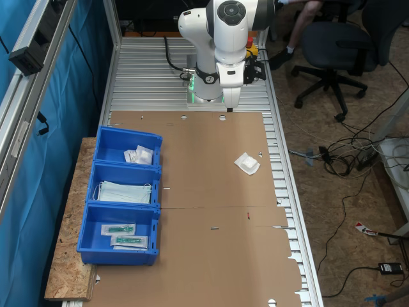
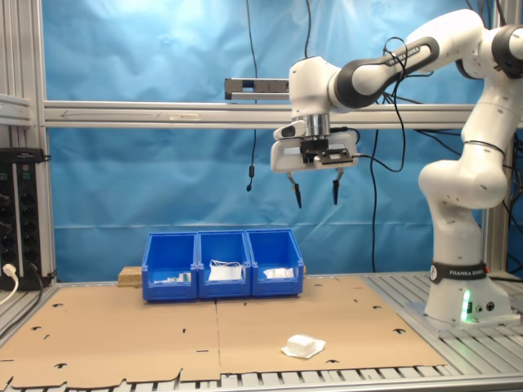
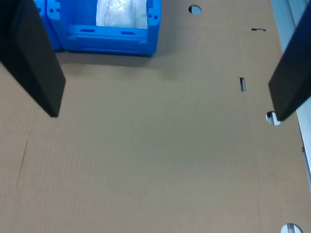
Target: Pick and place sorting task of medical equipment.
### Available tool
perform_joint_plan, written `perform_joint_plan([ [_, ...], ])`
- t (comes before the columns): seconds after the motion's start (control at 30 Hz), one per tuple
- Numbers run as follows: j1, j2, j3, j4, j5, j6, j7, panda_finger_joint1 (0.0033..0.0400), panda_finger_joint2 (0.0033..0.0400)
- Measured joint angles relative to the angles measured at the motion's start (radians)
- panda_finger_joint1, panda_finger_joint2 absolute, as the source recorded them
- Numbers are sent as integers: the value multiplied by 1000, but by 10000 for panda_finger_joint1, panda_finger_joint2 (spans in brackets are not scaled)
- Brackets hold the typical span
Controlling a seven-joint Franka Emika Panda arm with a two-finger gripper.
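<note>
While the arm hangs high above the table, the scene in the second exterior view runs from a row of three blue bins (image 2: 222, 265) standing side by side at the far edge of the cardboard sheet (image 2: 122, 335), past the small white square packet (image 2: 303, 346) lying alone on the cardboard nearer the camera, to the white base of the Franka arm (image 2: 458, 286) on the aluminium table at the second exterior view's right. The gripper (image 2: 315, 194) hovers well above the cardboard, its two dark fingers (image 2: 297, 194) spread apart and pointing down with nothing between them. In the first exterior view, the bins (image 1: 121, 195) sit at the first exterior view's left, one holding small white packets (image 1: 139, 155), the middle one pale blue face masks (image 1: 124, 192), the nearest clear packets with green parts (image 1: 124, 235); the loose white packet (image 1: 247, 164) lies well apart from them towards the first exterior view's right. In the wrist view, the spread fingers (image 3: 34, 63) frame bare cardboard and one blue bin with white packets (image 3: 119, 12) inside.
</note>
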Motion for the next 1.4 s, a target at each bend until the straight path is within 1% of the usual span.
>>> perform_joint_plan([
  [1.03,0,0,1,0,0,0,0,400,400],
  [1.4,0,29,37,0,0,44,0,400,400],
])
